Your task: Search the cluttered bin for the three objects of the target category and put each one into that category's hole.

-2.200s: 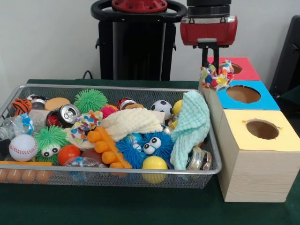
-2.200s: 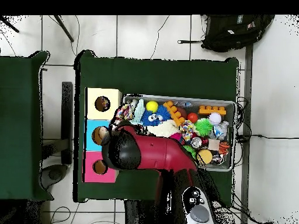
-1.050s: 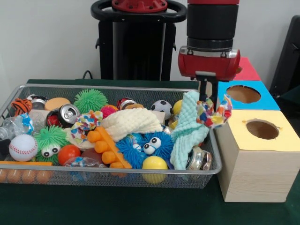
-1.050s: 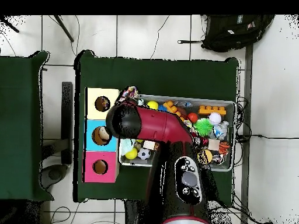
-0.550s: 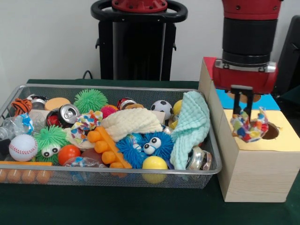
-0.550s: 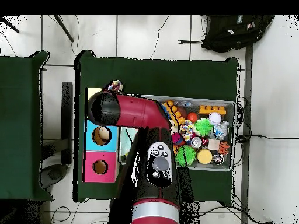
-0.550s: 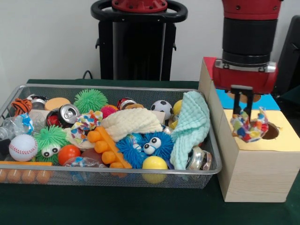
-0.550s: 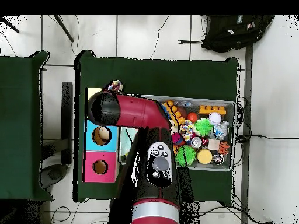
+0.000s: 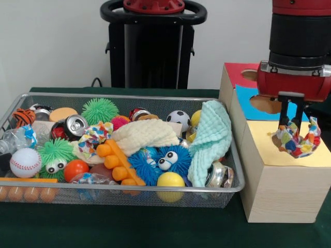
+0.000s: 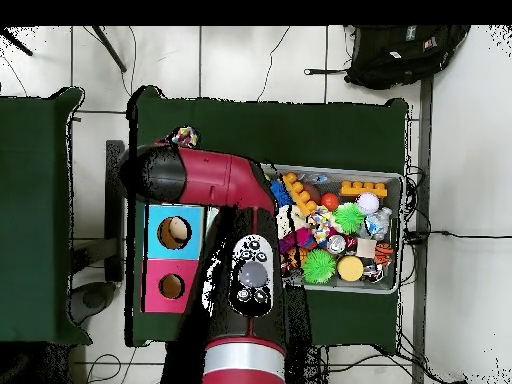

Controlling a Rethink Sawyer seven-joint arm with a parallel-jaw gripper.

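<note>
Pincer: the pincer (image 9: 290,123) hangs over the yellow-topped box (image 9: 282,186), closed around a dotted fabric piece (image 9: 297,140).
Fabric piece: it dangles just above the yellow top, covering the hole.
Bin: the wire mesh bin (image 9: 31,194) sits on the green worktop (image 9: 129,227), just beside the box.
Bin contents: another dotted fabric piece (image 9: 95,134), a cream cloth (image 9: 145,134), a mint-green cloth (image 9: 211,139).
</note>
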